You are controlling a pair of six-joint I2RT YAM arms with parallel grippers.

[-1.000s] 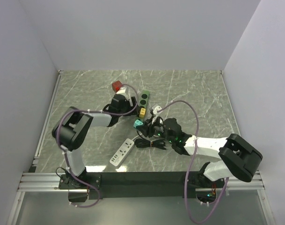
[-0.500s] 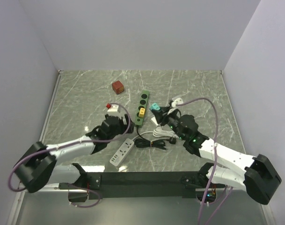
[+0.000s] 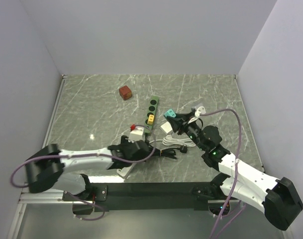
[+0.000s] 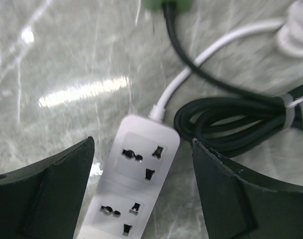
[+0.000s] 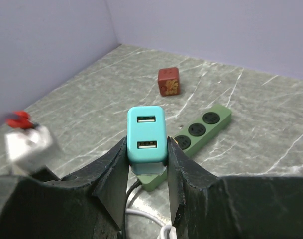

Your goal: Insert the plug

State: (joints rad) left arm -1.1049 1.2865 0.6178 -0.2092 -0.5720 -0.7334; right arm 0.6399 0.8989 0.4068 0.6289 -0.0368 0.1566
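Observation:
My right gripper [image 3: 174, 120] is shut on a teal two-port USB charger plug [image 3: 169, 114] and holds it in the air, right of the green strip; in the right wrist view the plug [image 5: 147, 135] sits upright between the fingers [image 5: 111, 174]. My left gripper [image 3: 137, 149] is open and empty, low over the cable end of a white power strip [image 4: 140, 172], which lies between its fingers [image 4: 61, 174]. In the top view the left arm hides most of that strip [image 3: 123, 172].
A green power strip [image 3: 152, 109] with a yellow plug [image 3: 151, 118] in it lies at mid table, also in the right wrist view [image 5: 198, 130]. A red cube [image 3: 125, 92] sits behind it. A coiled black cable [image 3: 163, 152] and a white cable [image 3: 180, 142] lie between the arms.
My left arm has swung from the green strip back to the near side, over the white strip. My right gripper has carried the teal plug up and to the right.

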